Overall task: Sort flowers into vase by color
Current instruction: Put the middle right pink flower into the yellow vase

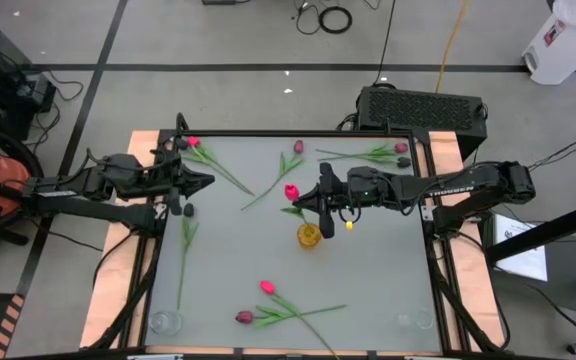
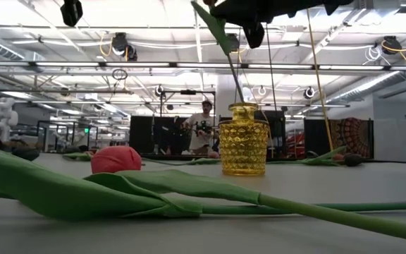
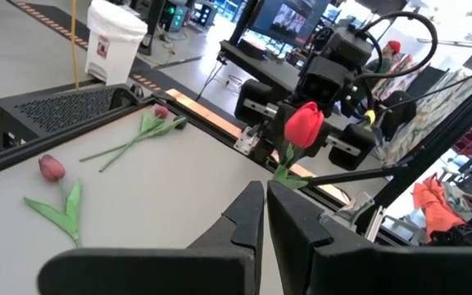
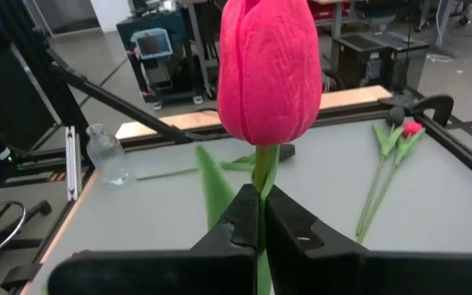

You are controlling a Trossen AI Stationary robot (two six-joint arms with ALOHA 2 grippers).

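The right gripper (image 1: 326, 199), fingers pinching a red tulip (image 1: 291, 191) by its stem, hung above the yellow vase (image 1: 310, 235) at mid-counter; the left gripper (image 1: 208, 181) waited at left, fingers pressed together.

At frame centre a bright pink-red tulip (image 1: 291, 191) on a green stem stands over an amber-yellow, bead-textured vase (image 1: 310, 235), on a pale grey tabletop (image 1: 368, 280) edged with light wood.

"TROSSEN" is showing in white letters on the right arm (image 1: 468, 186) in the high view. A white bin (image 3: 115, 41) is carrying a label w/ red marks, too small to read. Nothing else legible.
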